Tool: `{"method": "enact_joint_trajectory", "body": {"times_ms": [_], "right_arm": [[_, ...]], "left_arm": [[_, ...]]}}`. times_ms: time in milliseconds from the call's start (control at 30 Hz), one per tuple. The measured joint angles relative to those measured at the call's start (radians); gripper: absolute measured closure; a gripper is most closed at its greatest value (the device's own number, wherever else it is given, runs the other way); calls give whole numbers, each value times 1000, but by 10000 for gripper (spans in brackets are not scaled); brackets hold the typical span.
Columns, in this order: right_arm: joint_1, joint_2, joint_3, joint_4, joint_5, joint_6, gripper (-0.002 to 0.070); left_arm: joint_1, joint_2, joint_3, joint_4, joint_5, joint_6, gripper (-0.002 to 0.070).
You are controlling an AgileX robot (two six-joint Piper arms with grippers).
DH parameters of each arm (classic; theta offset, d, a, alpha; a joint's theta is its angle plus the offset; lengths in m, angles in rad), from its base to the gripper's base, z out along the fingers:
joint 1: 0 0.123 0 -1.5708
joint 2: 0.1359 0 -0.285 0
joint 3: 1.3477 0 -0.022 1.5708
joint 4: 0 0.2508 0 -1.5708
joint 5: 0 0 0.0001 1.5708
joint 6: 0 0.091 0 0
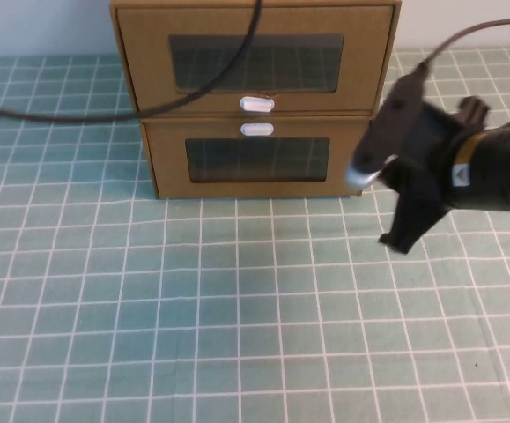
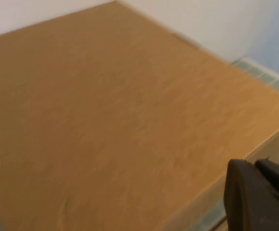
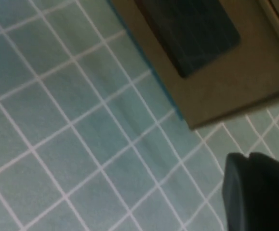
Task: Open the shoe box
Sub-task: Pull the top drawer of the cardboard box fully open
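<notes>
1. Two stacked boxes: top box (image 1: 149, 62), bottom box (image 1: 171, 163).
2. Two white handles: upper handle (image 1: 256, 105), lower handle (image 1: 256, 129).
3. Two dark windows: upper window (image 1: 299, 63), lower window (image 1: 255, 159).
4. Two cables: left cable (image 1: 61, 115), right cable (image 1: 475, 31).
5. Two grippers: right gripper (image 1: 397, 240) beside the bottom box, left gripper (image 2: 259, 192) over the top box.
6. One mat (image 1: 237, 308).

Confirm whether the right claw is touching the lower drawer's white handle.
No: the right claw hangs by the right front corner of the shoe box, clear of the lower handle; the left claw hovers over its top.
</notes>
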Motion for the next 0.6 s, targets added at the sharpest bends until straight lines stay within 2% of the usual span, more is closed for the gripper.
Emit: {"method": "enact_joint_trajectory", "body": {"times_ms": [100,300,400,600], "right_arm": [[70,6,-4,-52,-28,-36,690],[128,44,-6,-109,-145,-49,666],[147,84,-40,-111,-176,-49,589],[171,212,-191,-146,-130,-51,380]], "left_arm": [[0,120,-135,-98,43,59,680],[0,336,-347,-187,103,79,680],[0,418,-385,-216,159,81,680],[6,485,-405,-279,217,43,680]]}}
